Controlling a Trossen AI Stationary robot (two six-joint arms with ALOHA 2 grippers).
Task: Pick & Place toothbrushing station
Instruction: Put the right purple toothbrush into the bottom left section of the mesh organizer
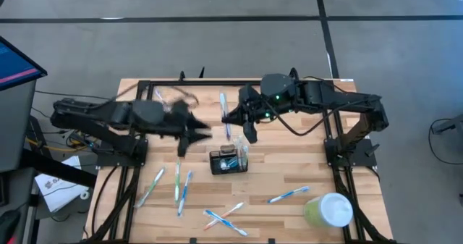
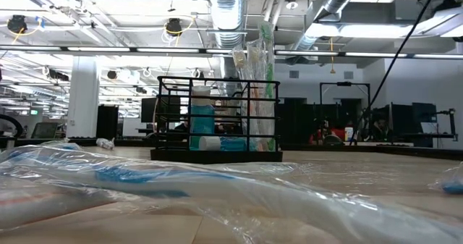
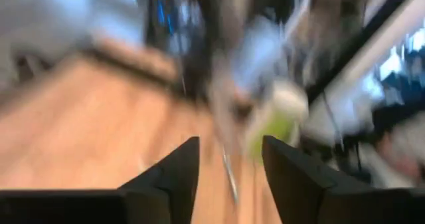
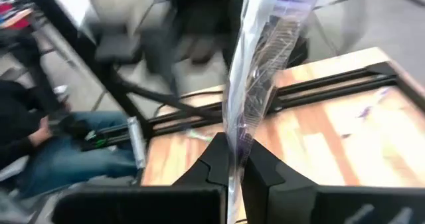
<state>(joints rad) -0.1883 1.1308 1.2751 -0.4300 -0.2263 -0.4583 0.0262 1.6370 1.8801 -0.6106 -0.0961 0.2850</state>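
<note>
Closest to the low camera lies a wrapped toothbrush point(image 2: 145, 180), its clear film sprawling across the wooden table point(image 2: 405, 173) and filling the foreground. Behind it stands the toothbrushing station point(image 2: 217, 117), a black wire-framed holder with wrapped brushes standing upright in it; from above the same station point(image 1: 228, 159) sits near the table's middle, just in front of both grippers. The overhead view shows what the low one cannot: the left gripper point(image 1: 194, 137) hovers just left of the station, and the right gripper point(image 1: 246, 125) hangs just behind it. The left wrist view shows that arm's fingers point(image 3: 174, 177) standing apart with nothing between them, a blurred pale green cup point(image 3: 279, 114) beyond. The right wrist view shows the right gripper point(image 4: 231, 159) pinched tight on a toothbrush in clear wrap point(image 4: 262, 78), which rises upright from the fingers. The overhead view shows the loose brushes scattered over the front of the table point(image 1: 304, 168), among them a blue one point(image 1: 289, 195), and the green cup with white lid point(image 1: 329, 211) at the front right corner. Beyond the table the right wrist view catches a seated person in jeans point(image 4: 46, 141); the low view shows an open workspace with ceiling ducts point(image 2: 231, 12).
</note>
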